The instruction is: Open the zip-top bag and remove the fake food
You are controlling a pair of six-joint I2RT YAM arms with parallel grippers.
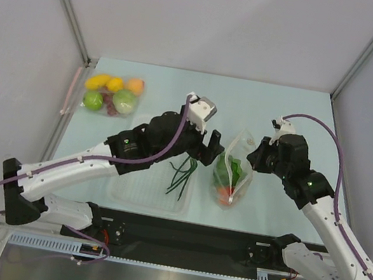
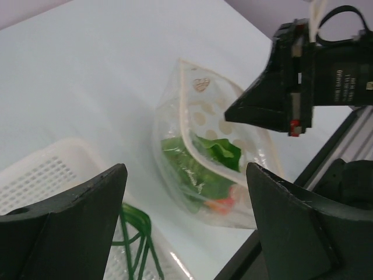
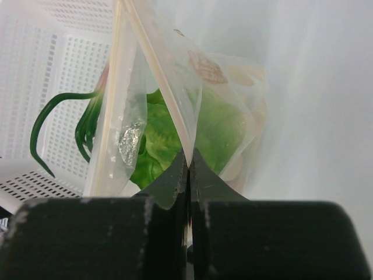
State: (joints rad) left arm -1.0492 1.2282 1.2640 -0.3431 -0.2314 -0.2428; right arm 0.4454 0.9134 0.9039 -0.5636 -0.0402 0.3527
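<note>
The zip-top bag [image 1: 234, 170] stands on the table with its mouth apart. Inside are a green lettuce [image 2: 195, 169], a red tomato [image 2: 221, 204] and pale white pieces [image 2: 205, 118]. My right gripper [image 1: 254, 158] is shut on one lip of the bag [image 3: 175, 87] and holds that edge up; the lettuce [image 3: 154, 140] shows behind its tips [image 3: 189, 156]. My left gripper [image 1: 207, 152] is open and empty, hovering just left of the bag [image 2: 201, 154]. Thin dark-green stalks [image 1: 181, 175] lie outside the bag in the white basket [image 1: 137, 190].
A clear pouch with a pink strip [image 1: 113, 94], holding yellow, orange and green round fruits, lies at the far left. The white basket [image 2: 44, 169] sits at the near edge, left of the bag. Enclosure walls ring the table.
</note>
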